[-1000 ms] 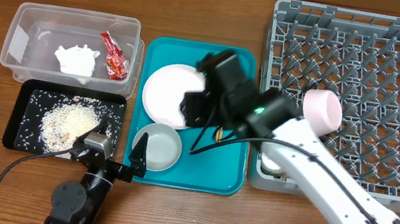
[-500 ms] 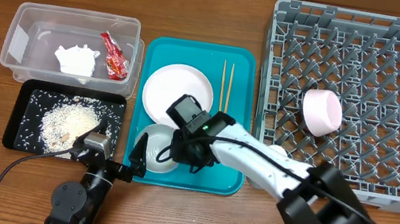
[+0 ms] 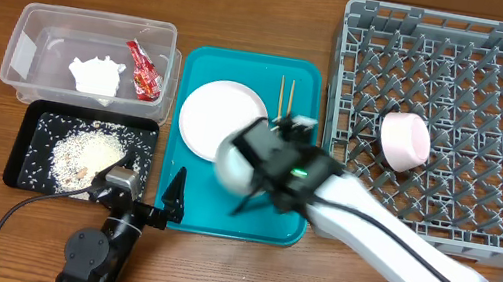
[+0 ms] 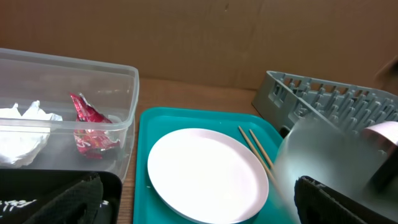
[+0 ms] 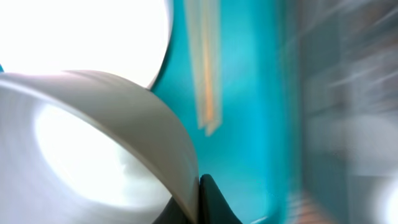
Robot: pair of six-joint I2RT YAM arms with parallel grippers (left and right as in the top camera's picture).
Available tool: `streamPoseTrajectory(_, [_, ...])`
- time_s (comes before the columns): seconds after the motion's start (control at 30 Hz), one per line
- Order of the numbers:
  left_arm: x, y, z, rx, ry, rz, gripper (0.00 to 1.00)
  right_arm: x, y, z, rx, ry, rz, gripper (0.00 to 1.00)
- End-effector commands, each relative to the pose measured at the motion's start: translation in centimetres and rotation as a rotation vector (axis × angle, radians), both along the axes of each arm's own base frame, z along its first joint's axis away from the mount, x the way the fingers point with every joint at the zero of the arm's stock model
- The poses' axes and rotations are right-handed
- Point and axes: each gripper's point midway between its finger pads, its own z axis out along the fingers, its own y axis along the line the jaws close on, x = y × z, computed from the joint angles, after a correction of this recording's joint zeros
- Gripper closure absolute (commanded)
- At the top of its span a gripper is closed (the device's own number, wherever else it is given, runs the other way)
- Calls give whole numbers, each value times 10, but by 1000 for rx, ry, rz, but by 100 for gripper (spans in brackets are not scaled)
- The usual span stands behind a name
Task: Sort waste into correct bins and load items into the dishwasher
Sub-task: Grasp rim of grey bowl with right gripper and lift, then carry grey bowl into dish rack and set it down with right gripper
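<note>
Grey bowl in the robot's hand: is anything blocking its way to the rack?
Nothing visible blocks the grey bowl. The chopsticks lie flat on the teal tray towards the rack; the pink bowl fills one spot there.

Right wrist view smeared: chopsticks just streaks, bowl cut off left. My arm covers plate edge overhead.
</note>
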Motion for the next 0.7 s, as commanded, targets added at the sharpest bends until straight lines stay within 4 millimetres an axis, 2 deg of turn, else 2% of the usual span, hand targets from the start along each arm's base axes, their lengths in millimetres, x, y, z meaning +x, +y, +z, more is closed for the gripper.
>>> streamPoseTrajectory(0.0, [0,1,0,-12,-3,5,0,37,-86,96,-201,-414,-240,96])
streamPoseTrajectory(0.1, [0,1,0,-12,-3,5,0,36,-160,145,-437,-566,-382,96])
streamPoseTrajectory(0.17, [0,1,0,-12,-3,5,0,35,-206,165,-623,-585,-459,96])
streamPoseTrajectory(0.23, [0,1,0,-12,-3,5,0,36,-236,168,-725,-543,-503,96])
streamPoseTrajectory(0.33, [0,1,0,-12,-3,5,0,37,-283,157,-806,-428,-599,96])
streamPoseTrajectory(0.47, [0,1,0,-12,-3,5,0,38,-330,130,-843,-283,-713,96])
streamPoseTrajectory(0.57, [0,1,0,-12,-3,5,0,40,-349,106,-868,-176,-735,96])
streamPoseTrajectory(0.67, [0,1,0,-12,-3,5,0,47,-354,83,-905,-100,-718,96])
